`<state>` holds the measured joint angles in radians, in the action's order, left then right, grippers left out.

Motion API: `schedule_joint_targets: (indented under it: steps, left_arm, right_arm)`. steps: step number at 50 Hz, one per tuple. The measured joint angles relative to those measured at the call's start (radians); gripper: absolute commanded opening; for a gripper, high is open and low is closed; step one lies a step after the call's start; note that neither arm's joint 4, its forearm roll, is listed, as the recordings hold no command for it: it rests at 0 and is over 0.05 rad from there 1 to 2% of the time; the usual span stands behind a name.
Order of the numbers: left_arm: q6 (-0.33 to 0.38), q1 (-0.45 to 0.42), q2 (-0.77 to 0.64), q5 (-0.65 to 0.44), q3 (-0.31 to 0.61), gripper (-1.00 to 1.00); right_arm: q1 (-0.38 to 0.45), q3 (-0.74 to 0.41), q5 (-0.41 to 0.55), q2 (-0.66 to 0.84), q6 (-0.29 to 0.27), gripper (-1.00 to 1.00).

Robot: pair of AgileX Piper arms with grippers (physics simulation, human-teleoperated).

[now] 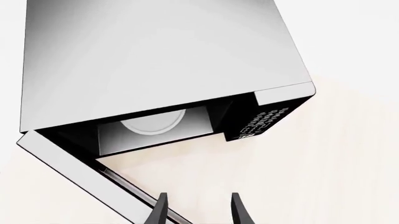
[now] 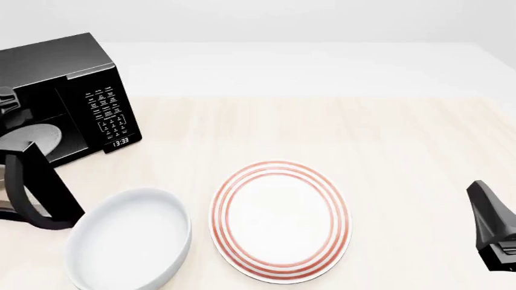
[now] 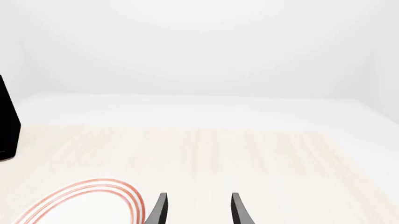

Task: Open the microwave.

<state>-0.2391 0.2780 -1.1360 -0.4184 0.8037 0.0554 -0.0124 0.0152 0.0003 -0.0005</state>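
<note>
Already the microwave (image 2: 77,90) at the counter's (image 2: 387,157) far left stands with its door (image 2: 36,187) swung wide, turntable (image 1: 153,123) showing, while the left pincer (image 1: 198,210) hovers spread and empty near the door, and the right pincer (image 3: 198,210) gapes empty beside the red-ringed plate (image 2: 281,220) and white bowl (image 2: 129,238).

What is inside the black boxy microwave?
Through the open door, the black boxy microwave shows a pale round turntable; its back part is cut off by the microwave's top.

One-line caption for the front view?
Black boxy microwave with door swung open, beside white bowl and red-ringed plate.
</note>
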Motion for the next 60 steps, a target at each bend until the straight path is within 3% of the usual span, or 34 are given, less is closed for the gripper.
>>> schedule_joint_targets:
  steps: [60]
  left_arm:
    - [-0.054,0.026,0.092,0.052,-0.089,1.00]
  right_arm:
    - [0.000,0.000,0.000,0.000,0.000,1.00]
